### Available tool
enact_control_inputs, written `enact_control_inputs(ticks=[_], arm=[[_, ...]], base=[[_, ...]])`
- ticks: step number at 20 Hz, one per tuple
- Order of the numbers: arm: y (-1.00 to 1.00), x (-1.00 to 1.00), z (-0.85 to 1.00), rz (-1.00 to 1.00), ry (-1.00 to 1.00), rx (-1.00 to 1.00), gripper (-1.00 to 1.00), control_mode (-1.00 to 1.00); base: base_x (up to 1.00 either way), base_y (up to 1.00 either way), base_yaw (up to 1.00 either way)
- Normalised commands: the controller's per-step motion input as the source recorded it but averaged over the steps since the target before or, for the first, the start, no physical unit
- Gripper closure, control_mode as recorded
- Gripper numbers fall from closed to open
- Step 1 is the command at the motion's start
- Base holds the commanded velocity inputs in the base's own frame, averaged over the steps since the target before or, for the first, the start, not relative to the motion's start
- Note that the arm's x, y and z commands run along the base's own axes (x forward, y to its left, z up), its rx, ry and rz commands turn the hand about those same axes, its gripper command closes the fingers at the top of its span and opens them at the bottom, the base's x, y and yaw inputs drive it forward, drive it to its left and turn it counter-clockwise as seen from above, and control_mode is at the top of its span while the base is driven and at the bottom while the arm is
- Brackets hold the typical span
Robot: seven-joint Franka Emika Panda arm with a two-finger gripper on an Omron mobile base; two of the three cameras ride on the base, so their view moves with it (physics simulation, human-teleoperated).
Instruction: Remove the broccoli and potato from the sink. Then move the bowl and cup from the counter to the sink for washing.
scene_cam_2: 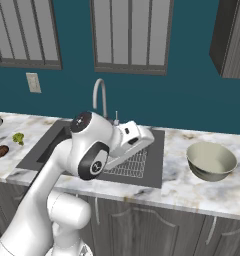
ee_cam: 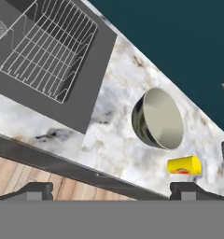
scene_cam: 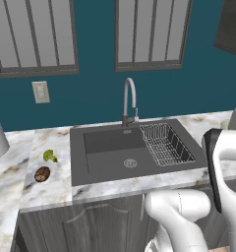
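Marble surface (ee_cam: 109, 135) spreads beneath the gripper (ee_cam: 111, 189), whose jaws stand wide apart and hold nothing. Just ahead sits the bowl (ee_cam: 158, 119), the cup (ee_cam: 184, 165) upright beside it. Further off, the sink (scene_cam: 110, 160) holds neither vegetable; broccoli (scene_cam: 49, 155) and potato (scene_cam: 42, 173) lie left of it. Bowl and cup remain.

Marble counter (scene_cam_2: 192, 192) with bowl (scene_cam_2: 211, 161), cup (ee_cam: 184, 165), broccoli (scene_cam: 50, 155), potato (scene_cam: 42, 173).
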Motion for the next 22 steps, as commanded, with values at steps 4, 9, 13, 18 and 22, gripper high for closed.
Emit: enact_control_inputs(ticks=[4, 9, 13, 18, 22], arm=[[-0.17, 0.01, 0.00, 0.00, 0.00, -0.15, -1.00, -1.00], [-0.10, 0.11, -0.03, 0.00, 0.04, -0.10, -1.00, -1.00], [-0.09, 0.20, -0.01, 0.00, 0.18, -0.02, -1.00, -1.00], [-0.12, 0.24, 0.00, 0.00, 0.27, 0.00, -1.00, -1.00], [-0.22, 0.18, -0.02, 0.00, 0.17, 0.00, -1.00, -1.00]], base=[[0.00, 0.00, 0.00], [0.00, 0.00, 0.00], [0.00, 0.00, 0.00], [0.00, 0.00, 0.00], [0.00, 0.00, 0.00]])
